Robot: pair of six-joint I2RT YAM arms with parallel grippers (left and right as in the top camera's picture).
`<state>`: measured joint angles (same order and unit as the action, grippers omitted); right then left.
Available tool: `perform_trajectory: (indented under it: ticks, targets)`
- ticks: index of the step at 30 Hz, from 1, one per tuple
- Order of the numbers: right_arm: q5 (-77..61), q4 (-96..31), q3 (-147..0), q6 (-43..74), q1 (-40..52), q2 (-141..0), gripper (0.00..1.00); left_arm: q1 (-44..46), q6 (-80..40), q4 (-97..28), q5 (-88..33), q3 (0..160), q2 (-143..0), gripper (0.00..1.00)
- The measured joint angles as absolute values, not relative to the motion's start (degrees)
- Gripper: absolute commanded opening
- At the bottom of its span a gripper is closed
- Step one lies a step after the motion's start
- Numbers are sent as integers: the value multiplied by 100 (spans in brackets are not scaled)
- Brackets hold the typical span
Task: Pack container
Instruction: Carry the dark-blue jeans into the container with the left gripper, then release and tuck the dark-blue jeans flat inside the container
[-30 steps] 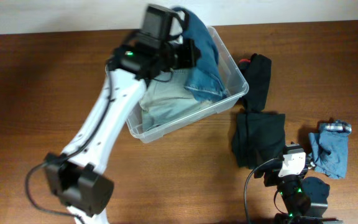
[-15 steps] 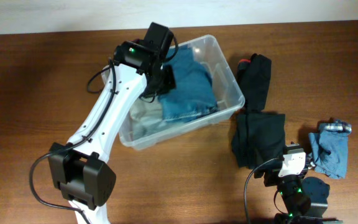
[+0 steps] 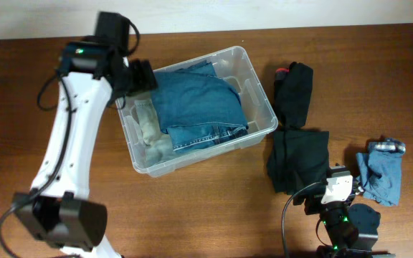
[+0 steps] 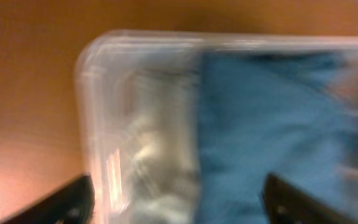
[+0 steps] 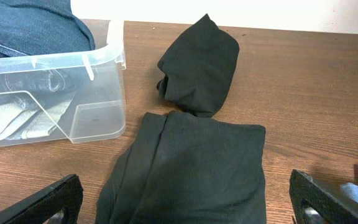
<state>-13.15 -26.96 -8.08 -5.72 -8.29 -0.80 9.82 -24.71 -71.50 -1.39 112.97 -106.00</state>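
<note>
The container is a clear plastic bin lying slantwise on the brown table. Folded blue jeans lie in its middle and a pale garment lies in its left part. My left gripper hovers at the bin's far left corner. In the blurred left wrist view, this gripper is open and empty, over the pale garment beside the jeans. My right gripper is open and empty above a flat folded black garment, right of the container.
A rolled black garment with a red bit lies to the right of the bin, and the flat black one lies nearer. A light blue garment with a plaid edge sits at the right, beside the right arm.
My left gripper opened and let go of the blue jeans, which now lie in the bin. The left arm swung back to the bin's far left corner. The bin shifted. The right arm stayed still.
</note>
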Motion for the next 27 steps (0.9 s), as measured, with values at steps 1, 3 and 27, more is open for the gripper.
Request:
perform_trajectory:
  ticks: [1,3,27]
  targets:
    - [-1313,-2696,-808,-576,-829,-80,98,1026,-2281,-6978,-373,11312,-10547,57]
    - [-1313,-2696,-808,-574,-829,-80,98,1234,-1809,-6595,-775,11332,-10510,40]
    - [-1313,-2694,-808,-569,-829,-80,98,2078,-305,-8927,-1160,12870,-13745,56]
